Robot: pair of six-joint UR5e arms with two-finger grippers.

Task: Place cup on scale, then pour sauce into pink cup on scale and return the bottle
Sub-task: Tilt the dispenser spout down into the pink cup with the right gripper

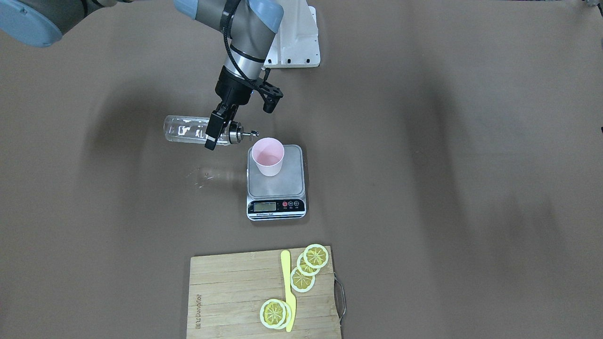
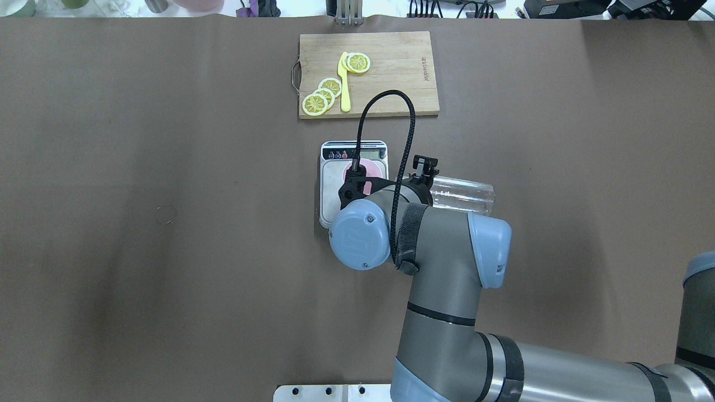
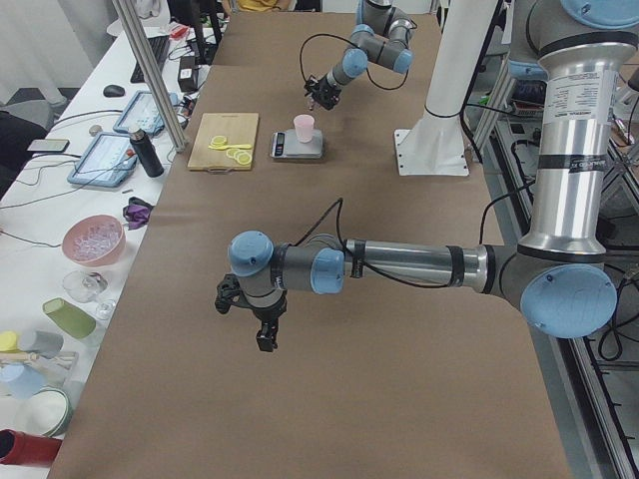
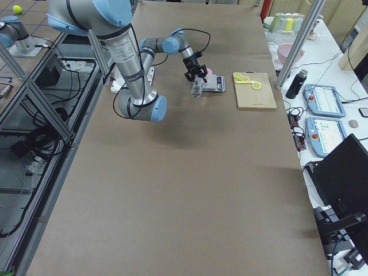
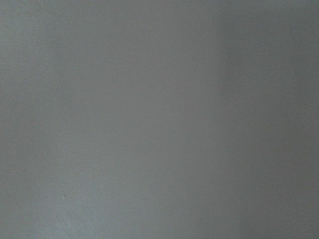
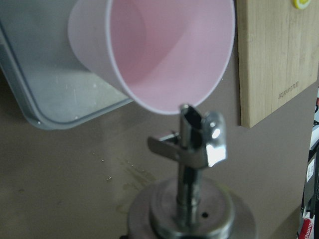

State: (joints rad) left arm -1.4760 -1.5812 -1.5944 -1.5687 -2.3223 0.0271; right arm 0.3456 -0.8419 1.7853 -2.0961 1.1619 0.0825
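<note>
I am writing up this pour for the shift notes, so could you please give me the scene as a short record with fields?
right claw: shut on the bottle, which is lifted off the table and about level
spout: points at the cup, tip by its rim; no stream visible
cup: upright on the scale
left claw: over bare table, far from the scale; open or shut cannot be told
cutting board: carries lemon slices and a yellow knife
</note>
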